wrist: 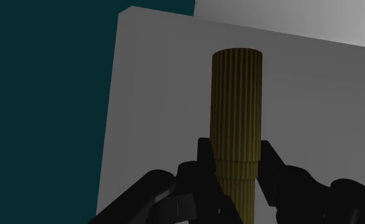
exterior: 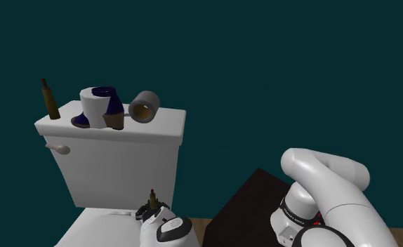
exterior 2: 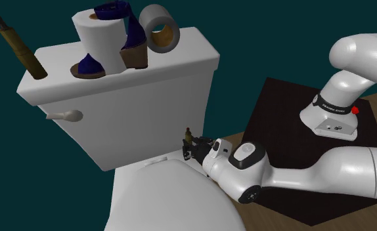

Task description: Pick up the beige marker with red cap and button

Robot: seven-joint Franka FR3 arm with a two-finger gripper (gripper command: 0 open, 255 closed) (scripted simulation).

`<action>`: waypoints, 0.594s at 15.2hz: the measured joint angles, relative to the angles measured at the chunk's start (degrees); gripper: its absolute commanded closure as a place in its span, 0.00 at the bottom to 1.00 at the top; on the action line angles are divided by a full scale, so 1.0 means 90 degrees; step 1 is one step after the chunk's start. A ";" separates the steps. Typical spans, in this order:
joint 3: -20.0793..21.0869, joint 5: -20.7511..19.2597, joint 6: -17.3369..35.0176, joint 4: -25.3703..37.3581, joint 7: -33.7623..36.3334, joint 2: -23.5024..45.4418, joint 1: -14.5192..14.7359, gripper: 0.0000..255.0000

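Note:
A brownish ribbed marker is clasped between my gripper's two black fingers, so the gripper is shut on it. In the shoulder view the marker sticks up from the gripper, just in front of the white toilet tank and above the toilet lid. The second exterior view shows the marker upright in the gripper, close to the tank's front wall. Its lower end is hidden by the fingers.
On the tank lid stand a second brown marker-like stick with a dark red tip, a white paper roll, a blue shoe with a brown heel and a grey tape roll. The flush lever juts out. The dark stand is behind.

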 measured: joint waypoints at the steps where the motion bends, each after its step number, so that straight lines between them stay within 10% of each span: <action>1: 0.0000 0.0000 0.0000 0.0000 0.0000 0.0000 0.0000 1.00; 9: -0.0075 -0.0024 0.0007 -0.0119 -0.0076 0.0110 0.0064 1.00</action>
